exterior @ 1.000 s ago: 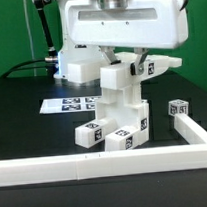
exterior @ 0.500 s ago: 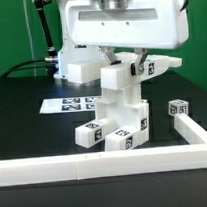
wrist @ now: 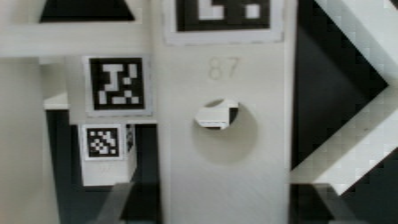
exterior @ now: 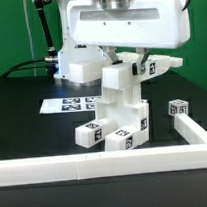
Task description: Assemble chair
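Gripper [exterior: 128, 62] is hanging w/ fingers reaching down either side of the chair's [exterior: 121, 118] top. They're clamping it, not just straddling it. The upright slab [exterior: 117, 80] is standing directly below the jaws, long axis vertical, so any coming move is prob. running straight down. The chair is sitting mid-table, just behind the border rail [exterior: 96, 164]. A loose cube [exterior: 178, 108] is lying apart, toward the ext. view's right.

A robotics lab: black table [exterior: 18, 123], tagged marker board [exterior: 63, 104], green backdrop [exterior: 6, 23], white border rail [exterior: 56, 172]
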